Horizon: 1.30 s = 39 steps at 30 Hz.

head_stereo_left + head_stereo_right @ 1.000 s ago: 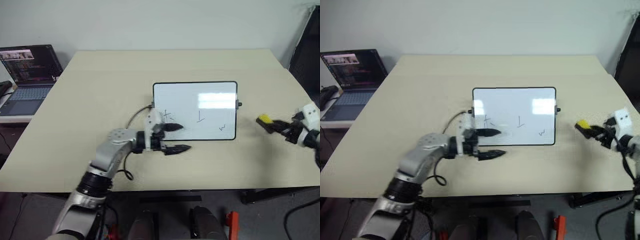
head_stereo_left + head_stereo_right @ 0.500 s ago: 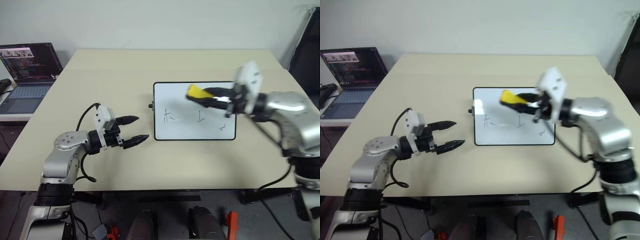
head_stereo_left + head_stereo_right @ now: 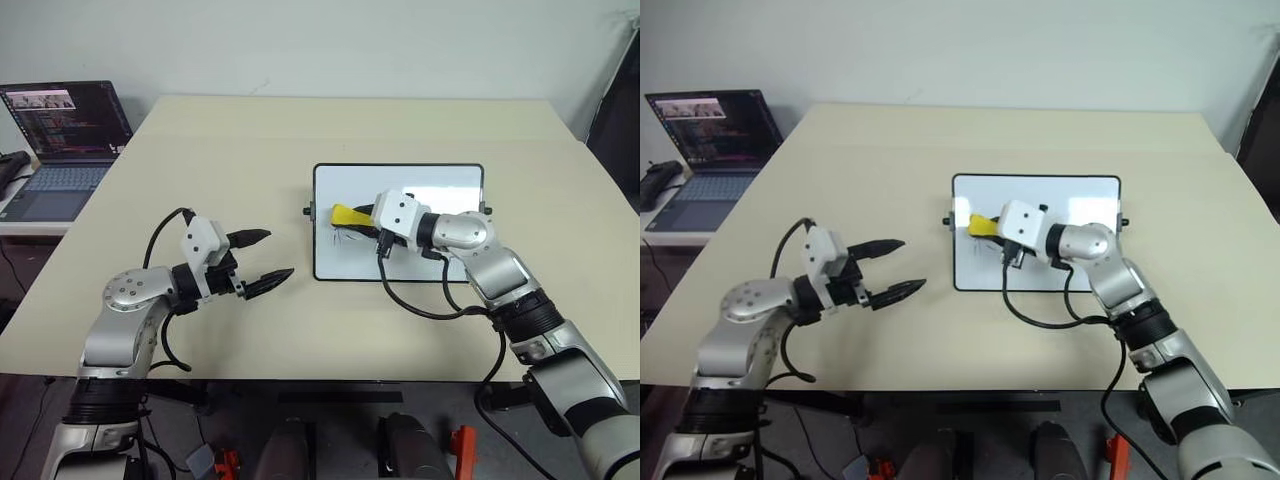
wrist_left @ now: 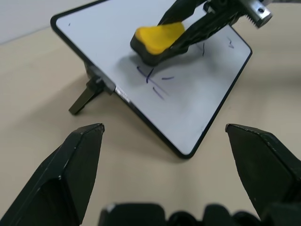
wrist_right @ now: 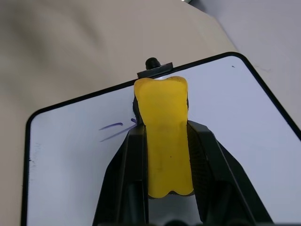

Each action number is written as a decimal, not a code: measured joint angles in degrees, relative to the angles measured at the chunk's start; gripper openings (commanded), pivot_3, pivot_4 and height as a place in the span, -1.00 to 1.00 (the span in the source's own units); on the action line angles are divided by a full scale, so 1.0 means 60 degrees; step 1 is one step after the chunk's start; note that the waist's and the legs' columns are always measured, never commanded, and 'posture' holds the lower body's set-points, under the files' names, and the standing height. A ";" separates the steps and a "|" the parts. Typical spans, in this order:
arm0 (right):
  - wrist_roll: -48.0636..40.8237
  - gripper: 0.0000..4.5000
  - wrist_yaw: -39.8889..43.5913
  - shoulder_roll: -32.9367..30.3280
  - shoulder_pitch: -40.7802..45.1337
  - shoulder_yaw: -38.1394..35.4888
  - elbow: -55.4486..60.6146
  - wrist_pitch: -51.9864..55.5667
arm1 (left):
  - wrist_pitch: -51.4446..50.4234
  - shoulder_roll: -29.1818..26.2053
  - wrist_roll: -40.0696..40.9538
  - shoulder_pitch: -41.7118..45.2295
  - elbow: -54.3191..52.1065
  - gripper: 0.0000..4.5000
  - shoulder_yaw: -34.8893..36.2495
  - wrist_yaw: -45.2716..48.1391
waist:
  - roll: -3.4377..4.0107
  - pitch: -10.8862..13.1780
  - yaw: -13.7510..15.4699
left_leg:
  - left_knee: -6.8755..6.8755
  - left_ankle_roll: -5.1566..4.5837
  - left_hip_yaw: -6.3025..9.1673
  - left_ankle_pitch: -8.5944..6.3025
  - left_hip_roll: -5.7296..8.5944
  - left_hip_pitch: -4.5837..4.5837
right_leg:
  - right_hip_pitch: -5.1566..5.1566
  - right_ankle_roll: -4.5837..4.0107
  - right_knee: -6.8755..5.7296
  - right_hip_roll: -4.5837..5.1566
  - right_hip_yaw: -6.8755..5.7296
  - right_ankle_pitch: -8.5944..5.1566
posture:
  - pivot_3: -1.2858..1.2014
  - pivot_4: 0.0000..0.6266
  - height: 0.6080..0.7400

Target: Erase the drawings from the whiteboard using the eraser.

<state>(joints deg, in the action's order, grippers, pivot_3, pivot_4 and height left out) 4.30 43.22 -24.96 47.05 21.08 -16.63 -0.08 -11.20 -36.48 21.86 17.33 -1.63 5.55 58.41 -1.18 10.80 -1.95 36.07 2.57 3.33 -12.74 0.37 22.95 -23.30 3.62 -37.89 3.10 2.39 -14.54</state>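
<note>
Right gripper (image 3: pixel 352 216) is clamping the eraser (image 3: pixel 348 214) between its two black fingers (image 5: pixel 130 179), the yellow block sticking out past the fingertips. Its arm is reaching in from the robot's right, forearm crossing low over the whiteboard (image 3: pixel 440 176), with the gripper pointing toward the robot's left and slightly downward. One eraser is showing, and it is sitting over the board's left part, just beside a scribble; whether it is actually touching the surface is hard to tell from the head views.

Left gripper (image 3: pixel 262 258) is hovering above the table (image 3: pixel 250 140), well apart from the board's left edge, pointing toward the board with its two fingers spread wide and nothing between them. Its arm is bending out to the robot's left, elbow low near the table's front edge.

One whiteboard is propped up at a slant on the table's middle-right. In the left wrist view, the drawings (image 4: pixel 153 81) are counting up as one crossed scribble right by the eraser and two fainter marks farther along the board, partly behind the right gripper. One laptop (image 3: pixel 60 130) is standing open at the far left, off the table.
</note>
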 measured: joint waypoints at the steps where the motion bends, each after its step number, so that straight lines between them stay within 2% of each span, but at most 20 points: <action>1: 0.0114 -0.63 -0.0035 0.0055 0.0114 0.0000 -0.0196 -0.0155 | 0.0000 -0.0001 0.0001 -0.0005 -0.0070 1.00 -0.0028 0.0005 | 0.0000 0.0000 -0.0019 | 0.0000 0.0000 -0.0002 0.0000 0.0000 -0.0003 | 0.0000 -0.0001 -0.0004 -0.0001 0.0002 0.0000 | 0.03 -0.52 1.00; 8: 0.0346 -0.63 -0.0144 0.0522 0.0617 -0.0043 -0.1458 -0.0875 | -0.0342 -0.0012 0.0248 -0.0004 -0.0386 1.00 -0.0103 0.0001 | 0.0000 0.0000 -0.0084 | 0.0001 0.0000 -0.0001 0.0000 -0.0002 -0.0005 | 0.0000 -0.0005 -0.0011 -0.0004 0.0002 0.0002 | 0.03 -0.52 1.00; 13: 0.0919 -0.63 -0.0584 0.0825 0.1463 -0.0042 -0.2894 -0.1464 | -0.0591 -0.0117 0.0401 -0.0003 -0.0515 1.00 -0.0107 0.0156 | 0.0000 0.0000 -0.0161 | -0.0001 0.0000 0.0000 0.0000 -0.0003 -0.0008 | 0.0000 -0.0006 -0.0013 -0.0005 0.0001 0.0003 | 0.03 -0.52 1.00; 19: 0.1515 -0.63 -0.0920 0.1280 0.1837 0.0220 -0.4020 -0.2242 | -0.1161 -0.0345 0.0884 -0.0198 -0.0889 1.00 0.0005 0.0238 | -0.0005 -0.0005 -0.0257 | -0.0001 0.0000 -0.0003 0.0001 -0.0007 -0.0039 | 0.0019 -0.0013 -0.0026 -0.0008 0.0007 0.0007 | 0.03 -0.52 1.00; 22: 0.1711 -0.64 -0.0449 0.1295 0.1573 0.0555 -0.4051 -0.2560 | -0.1415 -0.0450 0.1091 -0.0299 -0.0997 1.00 0.0172 0.0236 | -0.0019 -0.0024 -0.0254 | -0.0003 -0.0001 0.0003 0.0001 -0.0011 -0.0094 | 0.0074 -0.0019 -0.0027 -0.0014 0.0004 0.0007 | 0.03 -0.52 1.00; 27: 0.1707 -0.65 0.0812 0.1265 0.0473 0.0988 -0.3794 -0.2753 | -0.1602 -0.0661 0.1216 -0.0418 -0.1194 1.00 0.0295 0.0203 | -0.0043 -0.0040 -0.0247 | -0.0013 -0.0001 0.0010 -0.0002 -0.0015 -0.0368 | 0.0353 -0.0044 0.0014 -0.0010 0.0000 -0.0081 | 0.03 -0.52 1.00; 29: 0.1706 -0.66 0.1045 0.1258 0.0253 0.1081 -0.3768 -0.2754 | -0.1612 -0.0696 0.1221 -0.0487 -0.1207 1.00 0.0361 0.0189 | -0.0049 -0.0045 -0.0247 | -0.0008 -0.0003 0.0026 0.0001 -0.0020 -0.0389 | 0.0361 -0.0045 0.0010 -0.0008 0.0001 -0.0081 | 0.03 -0.52 1.00; 33: 0.1753 -0.69 0.0520 0.1409 0.0768 0.1089 -0.4469 -0.2828 | -0.1628 -0.0696 0.1220 -0.0513 -0.1208 1.00 0.0365 0.0180 | -0.0049 -0.0044 -0.0241 | -0.0007 -0.0036 0.0061 0.0027 -0.0024 -0.0374 | 0.0327 -0.0062 0.0000 -0.0007 0.0001 -0.0070 | 0.03 -0.52 1.00; 39: 0.2068 -0.69 -0.1761 0.1434 0.2407 0.0431 -0.5941 -0.2888 | -0.1625 -0.0696 0.1212 -0.0493 -0.1205 1.00 0.0360 0.0182 | -0.0049 -0.0043 -0.0173 | -0.0009 -0.0052 0.0105 0.0039 -0.0016 -0.0352 | 0.0302 -0.0080 -0.0006 -0.0006 -0.0013 -0.0055 | 0.03 -0.52 1.00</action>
<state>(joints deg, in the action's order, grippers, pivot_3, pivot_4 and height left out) 16.70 32.65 -16.35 61.49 23.67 -52.27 -17.41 -20.95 -40.65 29.13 14.37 -8.86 7.71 59.51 -1.47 10.54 -2.98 36.02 2.25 3.96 -12.50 0.27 20.84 -21.49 3.14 -37.92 3.07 2.31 -14.87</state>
